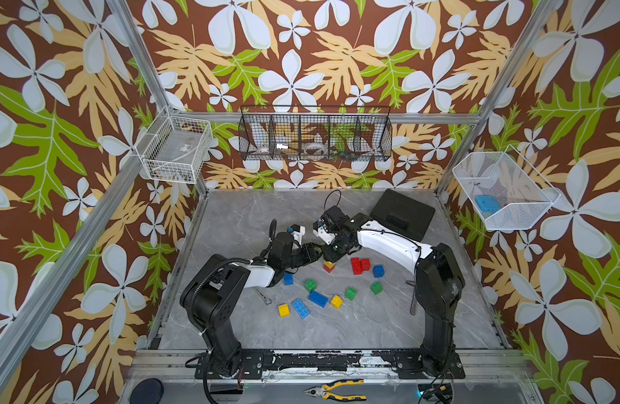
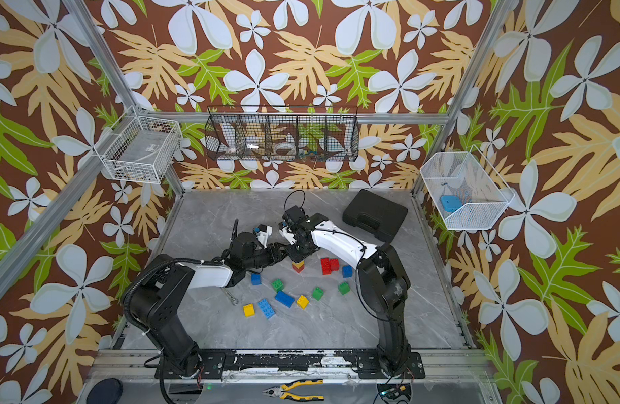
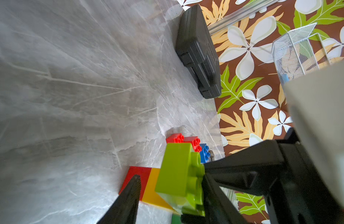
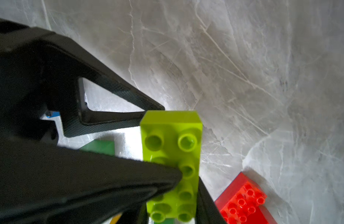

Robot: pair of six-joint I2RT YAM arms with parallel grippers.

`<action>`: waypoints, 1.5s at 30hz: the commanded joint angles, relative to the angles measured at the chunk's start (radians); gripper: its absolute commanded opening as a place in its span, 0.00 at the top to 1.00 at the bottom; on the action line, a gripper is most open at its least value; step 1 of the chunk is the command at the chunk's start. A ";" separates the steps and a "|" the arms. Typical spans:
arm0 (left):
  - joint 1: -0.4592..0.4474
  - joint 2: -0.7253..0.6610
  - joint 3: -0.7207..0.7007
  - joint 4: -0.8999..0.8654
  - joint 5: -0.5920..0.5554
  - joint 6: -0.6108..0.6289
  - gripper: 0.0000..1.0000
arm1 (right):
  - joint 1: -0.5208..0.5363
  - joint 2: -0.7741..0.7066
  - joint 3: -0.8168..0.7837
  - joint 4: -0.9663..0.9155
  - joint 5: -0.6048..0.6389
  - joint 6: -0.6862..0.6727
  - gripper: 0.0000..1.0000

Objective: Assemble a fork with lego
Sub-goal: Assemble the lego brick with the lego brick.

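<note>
Right end effector (image 4: 188, 184), up close, is clamped across the lime brick (image 4: 171, 126) in the air, clear of the yellow-and-red stack (image 1: 329, 267). Left end effector (image 1: 315, 251) flanks that brick, jaws apart. If it squeezes off-centre, or the right presses down crooked, the brick could seat skewed or the stack could topple.

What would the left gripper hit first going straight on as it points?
The lime-green 2x4 brick held by the right gripper, just ahead of the left gripper. Depth unclear.
</note>
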 commanded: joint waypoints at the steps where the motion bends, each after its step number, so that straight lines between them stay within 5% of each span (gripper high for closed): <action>1: -0.003 0.003 0.001 0.017 0.022 0.006 0.47 | 0.005 0.038 -0.007 -0.170 -0.001 0.032 0.79; 14: -0.003 0.010 -0.007 0.035 0.025 -0.006 0.50 | 0.018 0.037 0.020 -0.149 0.038 -0.120 0.79; 18: -0.003 0.004 -0.006 0.034 0.027 -0.005 0.49 | 0.018 0.030 0.038 -0.137 -0.003 -0.094 0.80; 29: -0.004 -0.079 -0.017 0.058 0.018 -0.029 0.25 | 0.002 -0.037 0.057 -0.034 -0.084 -0.036 0.78; 40: -0.002 -0.094 -0.015 -0.094 -0.131 0.019 0.29 | -0.143 -0.133 -0.054 0.133 -0.012 0.131 0.78; 45: -0.002 -0.062 0.030 -0.168 -0.159 0.072 0.30 | -0.174 -0.058 -0.051 0.113 0.079 0.133 0.78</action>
